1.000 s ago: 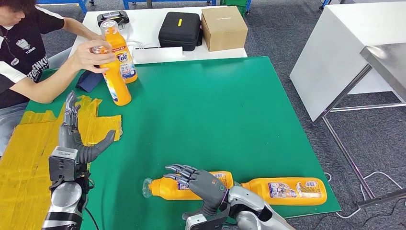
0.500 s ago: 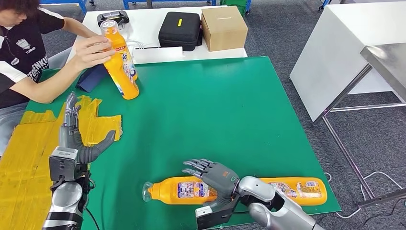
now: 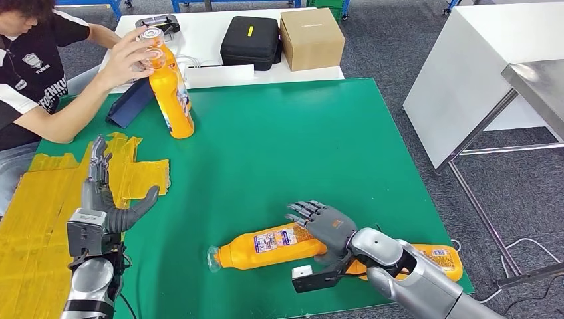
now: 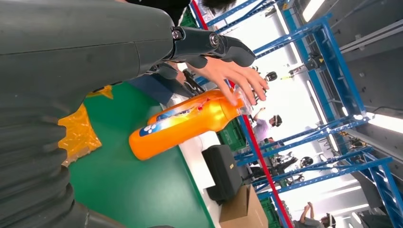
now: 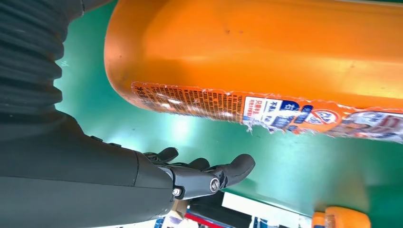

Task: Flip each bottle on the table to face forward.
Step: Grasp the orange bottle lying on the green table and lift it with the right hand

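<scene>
Fingers: right hand (image 3: 324, 224) spread, grasping nothing, beside the base of the near bottle (image 3: 269, 244); left hand (image 3: 105, 199) released, fingers upright, lower left of the frame
Near bottle: lying on the green mat (image 3: 279, 146), lower centre, cap toward the left, label up
Second bottle (image 3: 435, 258): lying lower right, partly behind the right arm
Third bottle (image 3: 169, 93): upper left, tilted, base on the mat; a person's hand (image 3: 130, 56) on its cap end
Yellow tape patch (image 3: 40, 199): left edge of the mat

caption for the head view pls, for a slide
Right hand open beside a lying orange bottle while a person handles another bottle.
</scene>
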